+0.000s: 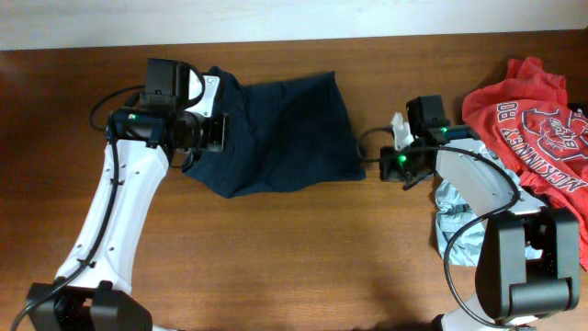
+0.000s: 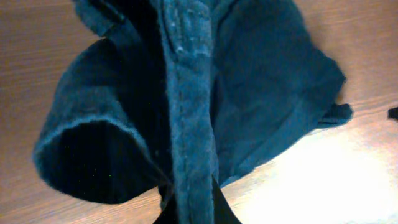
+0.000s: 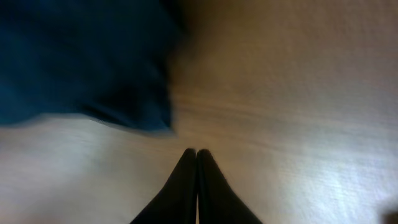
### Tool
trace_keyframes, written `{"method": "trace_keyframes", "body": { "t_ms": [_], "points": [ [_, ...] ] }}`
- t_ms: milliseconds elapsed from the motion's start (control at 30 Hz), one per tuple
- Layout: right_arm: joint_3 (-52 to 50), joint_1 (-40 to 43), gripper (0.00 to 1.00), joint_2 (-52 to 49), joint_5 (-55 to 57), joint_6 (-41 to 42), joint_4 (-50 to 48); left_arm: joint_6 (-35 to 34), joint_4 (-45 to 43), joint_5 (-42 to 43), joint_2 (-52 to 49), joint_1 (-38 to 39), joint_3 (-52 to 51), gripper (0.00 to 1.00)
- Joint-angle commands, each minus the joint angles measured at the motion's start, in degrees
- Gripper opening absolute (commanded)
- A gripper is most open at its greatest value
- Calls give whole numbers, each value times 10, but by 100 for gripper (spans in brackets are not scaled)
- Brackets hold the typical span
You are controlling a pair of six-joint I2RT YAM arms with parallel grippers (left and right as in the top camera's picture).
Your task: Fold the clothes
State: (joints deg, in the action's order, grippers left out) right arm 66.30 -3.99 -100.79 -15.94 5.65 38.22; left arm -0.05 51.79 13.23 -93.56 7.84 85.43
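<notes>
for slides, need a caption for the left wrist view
The left gripper shut on a seam of the navy garment, spread over the wooden table.

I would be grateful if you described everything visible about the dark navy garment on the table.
The clothes are one dark navy garment of soft, plain fabric, lying rumpled on the wooden table near its far edge. A stitched band runs along it, and an open hem beside it curls up. The left gripper is shut on the band at the garment's left edge. The right gripper, shut and empty, sits just off its right corner without touching.
</notes>
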Motion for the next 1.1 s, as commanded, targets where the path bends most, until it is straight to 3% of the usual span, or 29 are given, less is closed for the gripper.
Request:
{"method": "trace_keyframes", "body": {
  "t_ms": [0, 233, 367, 633, 733, 1067],
  "points": [
    [-1, -14, 4, 7, -90, -29, -63, -1, 4, -11, -3, -7, 12, 0],
    [-1, -74, 4, -50, -63, -29, -201, -2, 7, -11, -3, -7, 12, 0],
    [-1, -88, 4, -97, -63, -22, -219, -2, 6, -11, -3, -7, 12, 0],
    [-1, -129, 4, -121, -64, -33, -132, -23, 10, -10, -2, -31, 23, 1],
    [-1, -182, 4, -114, -56, -88, -45, -23, 23, -10, -1, -48, 54, 0],
    [7, -316, 4, -59, 92, -89, 36, -19, 89, -11, -1, -64, 148, 0]
  ]
}}
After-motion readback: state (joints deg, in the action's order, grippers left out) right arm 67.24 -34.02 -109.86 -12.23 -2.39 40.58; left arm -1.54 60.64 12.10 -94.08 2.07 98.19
